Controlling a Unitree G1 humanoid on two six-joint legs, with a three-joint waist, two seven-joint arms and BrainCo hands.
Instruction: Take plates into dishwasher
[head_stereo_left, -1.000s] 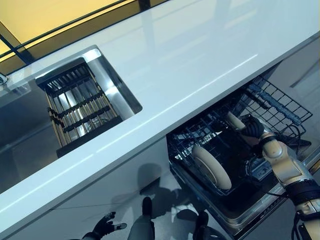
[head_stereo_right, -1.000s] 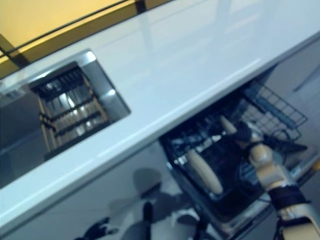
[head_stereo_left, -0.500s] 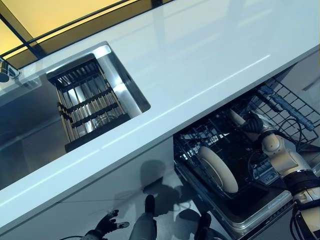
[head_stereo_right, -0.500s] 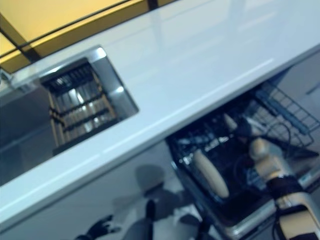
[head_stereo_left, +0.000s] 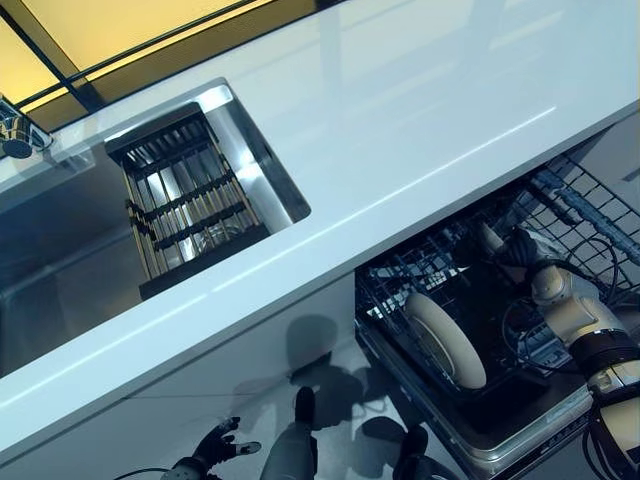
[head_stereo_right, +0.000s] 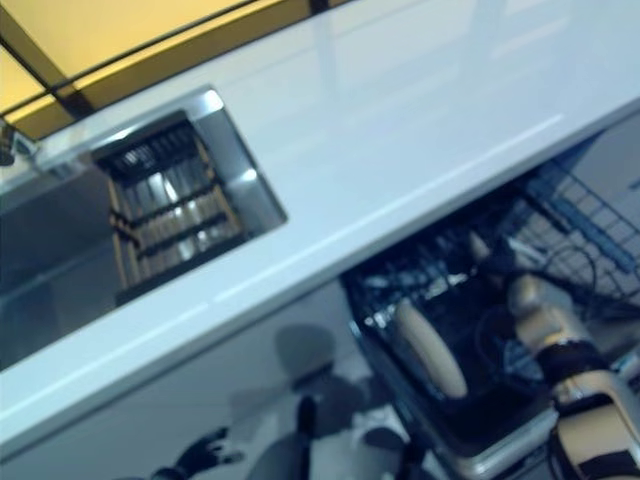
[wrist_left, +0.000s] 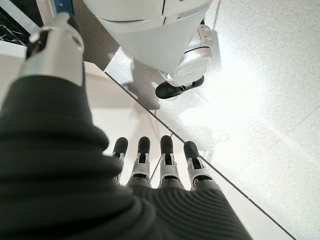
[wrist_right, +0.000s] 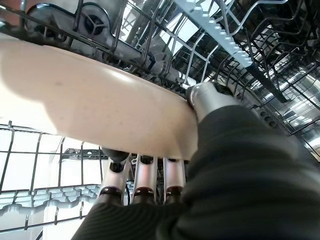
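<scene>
Dishwasher rack (head_stereo_left: 575, 205): wire, surrounds the right hand (wrist_right: 200, 102).
Racked plate (head_stereo_left: 445, 340): upright, just beside that hand.
Held cream plate (wrist_right: 95, 112): pinched by thumb and fingers; could snag on tines and tip.
Left hand (wrist_left: 155, 165): relaxed, empty, well away.

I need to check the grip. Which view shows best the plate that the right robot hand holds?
The right wrist view: the plate fills it, pinched by the right robot hand. Both eye views show only its edge inside the rack. The left wrist view misses it.
</scene>
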